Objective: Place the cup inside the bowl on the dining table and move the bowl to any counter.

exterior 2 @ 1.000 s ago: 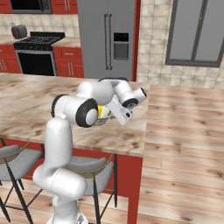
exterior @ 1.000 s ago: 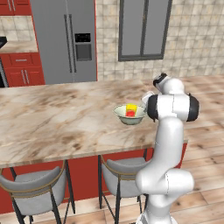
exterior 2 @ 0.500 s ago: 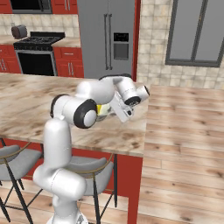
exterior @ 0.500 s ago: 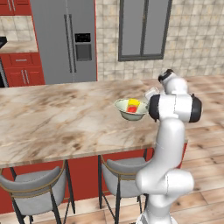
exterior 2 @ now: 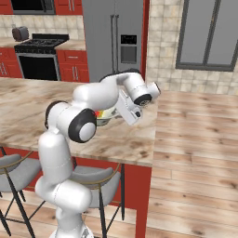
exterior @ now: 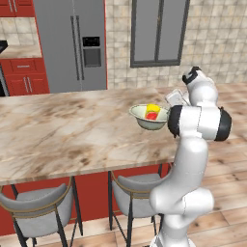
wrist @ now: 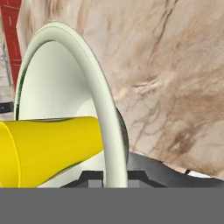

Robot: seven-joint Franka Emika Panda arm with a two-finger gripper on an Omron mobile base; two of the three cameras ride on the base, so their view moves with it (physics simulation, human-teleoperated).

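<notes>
While my gripper [wrist: 114, 177] is pinched on the rim of the pale green-white bowl [exterior: 148, 117], one finger inside the wall and one outside, the bowl hangs clear of the dining table [exterior: 62, 137], lifted over its right end. The yellow cup [exterior: 152, 111] with its red mark lies inside the bowl, leaning toward the rim. In the left base view the bowl is at about nine o'clock from my dark elbow joint, touching nothing but my fingers. In the hand view the rim runs as a tall pale arc from bottom centre up toward eleven o'clock, with the cup lying across at nine o'clock and the veined marble top filling the side toward three o'clock. From the right base view my forearm covers most of the bowl. Grey cushioned stools [exterior: 36, 221] stand tucked under the near edge of the table. A grey refrigerator [exterior: 72, 43] stands at twelve o'clock beyond it.
</notes>
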